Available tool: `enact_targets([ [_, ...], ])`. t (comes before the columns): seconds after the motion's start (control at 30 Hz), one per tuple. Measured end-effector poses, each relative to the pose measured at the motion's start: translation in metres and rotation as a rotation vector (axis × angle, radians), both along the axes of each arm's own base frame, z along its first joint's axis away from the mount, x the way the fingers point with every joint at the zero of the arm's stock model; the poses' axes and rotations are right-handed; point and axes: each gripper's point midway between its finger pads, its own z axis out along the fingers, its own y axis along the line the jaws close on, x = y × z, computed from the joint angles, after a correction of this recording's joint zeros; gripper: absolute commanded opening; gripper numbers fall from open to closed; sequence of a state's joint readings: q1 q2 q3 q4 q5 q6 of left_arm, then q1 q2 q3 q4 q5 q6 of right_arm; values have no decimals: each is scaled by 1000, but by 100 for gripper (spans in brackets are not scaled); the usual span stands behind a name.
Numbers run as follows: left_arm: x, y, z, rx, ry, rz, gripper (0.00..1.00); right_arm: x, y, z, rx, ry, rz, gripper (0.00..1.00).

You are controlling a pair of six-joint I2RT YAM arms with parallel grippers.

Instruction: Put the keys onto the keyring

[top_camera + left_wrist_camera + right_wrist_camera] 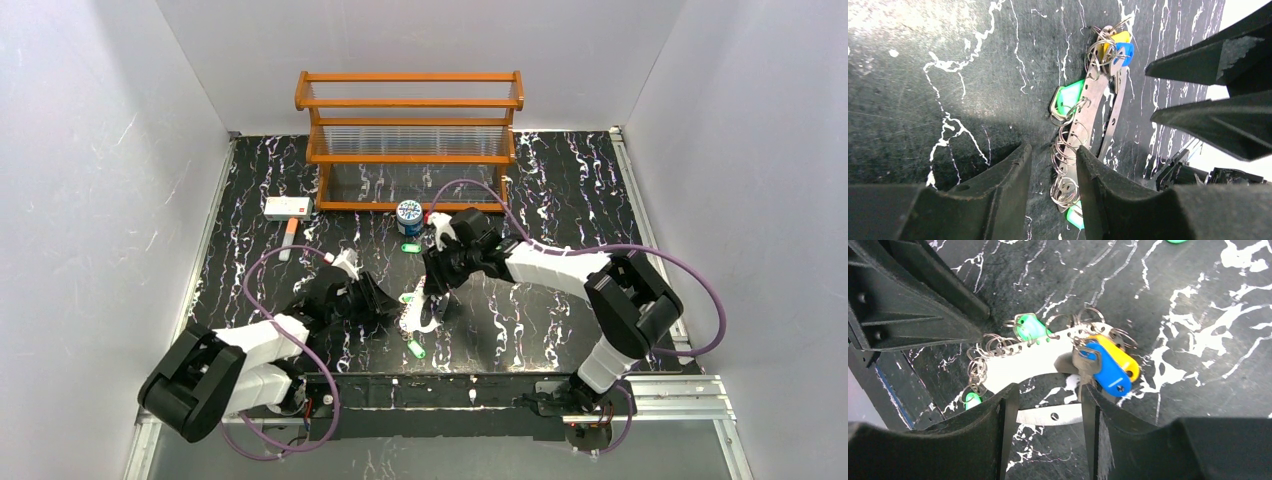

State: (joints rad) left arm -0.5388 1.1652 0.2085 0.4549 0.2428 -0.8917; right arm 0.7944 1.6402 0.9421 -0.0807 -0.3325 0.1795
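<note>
My left gripper (1054,162) stands part open just short of the small wire rings (1064,150) at one end of the keyring (1094,112); nothing looks clamped. My right gripper (1050,400) is open too, straddling the strip's lower band near the blue key (1109,374) and yellow key (1122,359). The keyring lies mid-table (560,200) between both arms. One green key (408,249) lies apart, further back. As I judge it, closing on the keyring could pinch loose rings instead of the floppy strip, so it twists or slips. The blue key, near my right gripper, could also be shoved aside.
</note>
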Motion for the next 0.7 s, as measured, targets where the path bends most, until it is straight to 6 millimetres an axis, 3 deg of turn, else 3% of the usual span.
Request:
enact_targets([
  [0.3,-14,-13,-4,-21,34,-69,25,8,-19,-7,39,77,-67,59],
  [0.7,-41,-37,-5,-29,56,-164,27,1,-15,-2,71,110,-38,59],
])
